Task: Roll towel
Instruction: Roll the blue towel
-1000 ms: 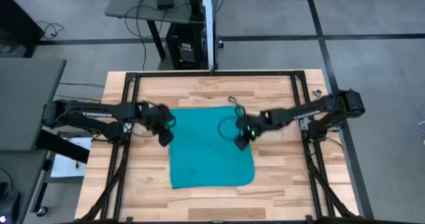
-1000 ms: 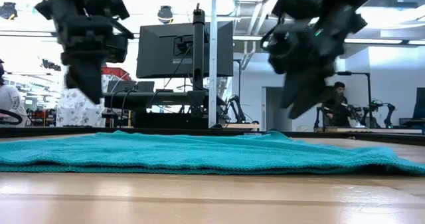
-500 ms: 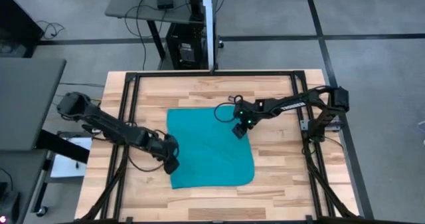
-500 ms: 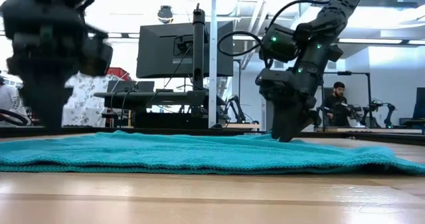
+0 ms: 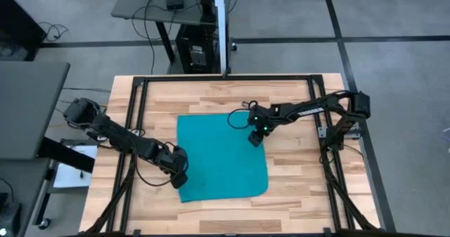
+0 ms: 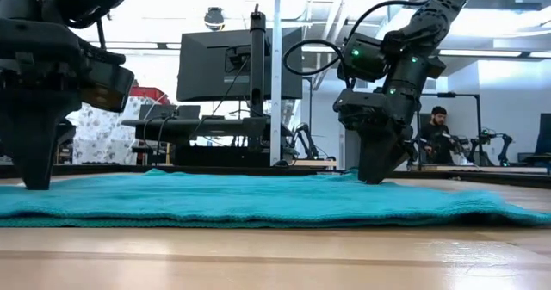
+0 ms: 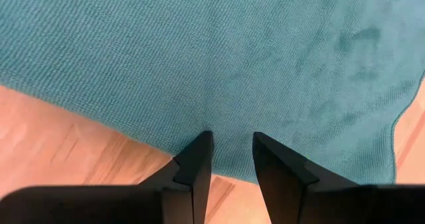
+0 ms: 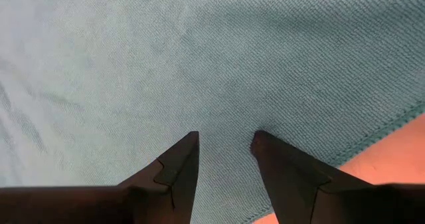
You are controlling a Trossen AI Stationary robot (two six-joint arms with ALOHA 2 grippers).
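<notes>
**A:** Towel point(image 5: 221, 156) from above: it lay flat and unrolled in the middle of the wooden table point(image 5: 295, 188), its long axis running from the far side toward the near edge.

**B:** And the arms?

**A:** The left gripper point(image 5: 181, 177) sat at the towel's near-left corner, the right gripper point(image 5: 256, 138) on its right edge toward the far end. Diagonal corners, really. The left one was nearer the near hem, so a roll away from that edge looked, to me, the likelier start.

**B:** Room to work?

**A:** Bare wood on every side of the cloth, with the black frame rails well apart from it.

**B:** Low view?

**A:** Towel point(image 6: 258, 202) was a thin flat band across the table. The left gripper point(image 6: 36, 180) stood tip-down on it at one end, the right gripper point(image 6: 376, 175) tip-down farther back. A person sat in the room behind, well away.

**B:** Left wrist?

**A:** Fingers point(image 7: 196, 159) stood partly apart, a narrow gap, nothing between them, pointing onto the towel point(image 7: 265, 58) just inside its hem, with wood showing beyond.

**B:** Right wrist?

**A:** Same story: fingers point(image 8: 178, 163) parted with a modest gap, gripping nothing, tips over the towel point(image 8: 199, 58), its stitched edge and a sliver of table just beside.
</notes>
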